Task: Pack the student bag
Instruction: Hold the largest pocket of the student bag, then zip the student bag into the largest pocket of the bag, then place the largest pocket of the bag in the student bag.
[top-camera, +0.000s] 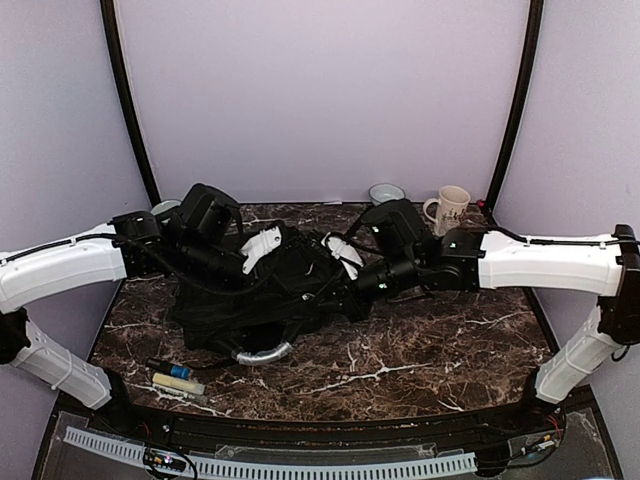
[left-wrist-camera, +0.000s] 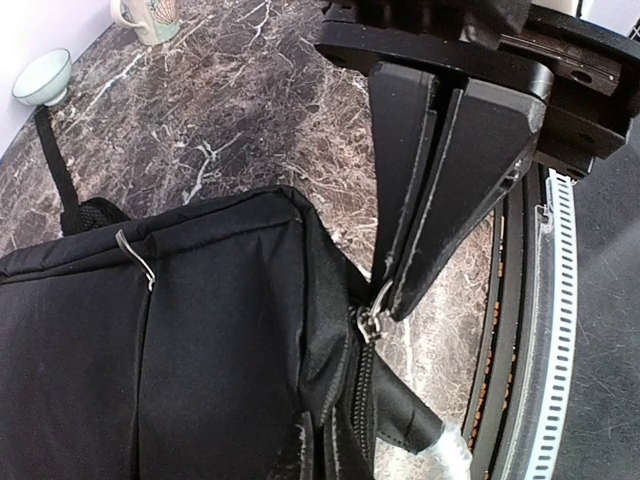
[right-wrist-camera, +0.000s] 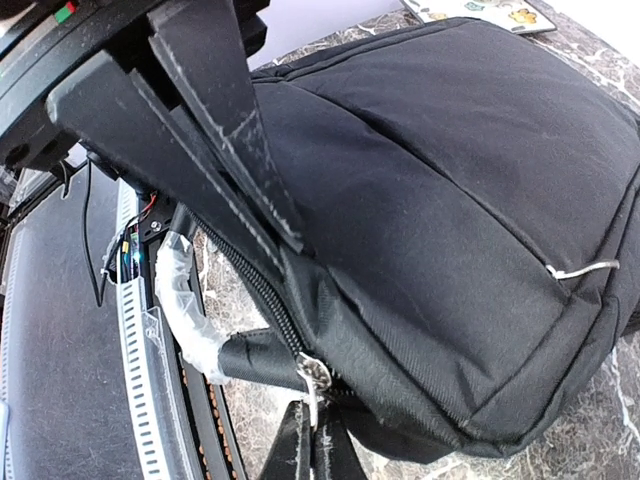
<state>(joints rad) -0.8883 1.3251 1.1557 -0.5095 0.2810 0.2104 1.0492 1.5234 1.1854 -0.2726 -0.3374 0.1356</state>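
The student bag (top-camera: 255, 300) is a large black fabric bag in the middle of the table, with its grey curved handle (top-camera: 262, 352) toward the near edge. Both arms reach onto it, and their fingertips are lost against the black fabric in the top view. My right gripper (left-wrist-camera: 390, 298) is shut on the metal zipper pull (left-wrist-camera: 372, 318) at the bag's corner (left-wrist-camera: 300, 300). My left gripper (right-wrist-camera: 282, 255) is shut on the bag's fabric edge (right-wrist-camera: 330, 290) beside the zipper track, just above the zipper pull (right-wrist-camera: 312, 372). The right fingers (right-wrist-camera: 300, 440) show at the bottom of the right wrist view.
A cream mug (top-camera: 449, 209) and a small bowl (top-camera: 386, 192) stand at the back right. Another bowl (top-camera: 165, 208) is at the back left. Two pens or markers (top-camera: 175, 376) lie at the front left. A ribbed rail (top-camera: 270, 465) runs along the near edge.
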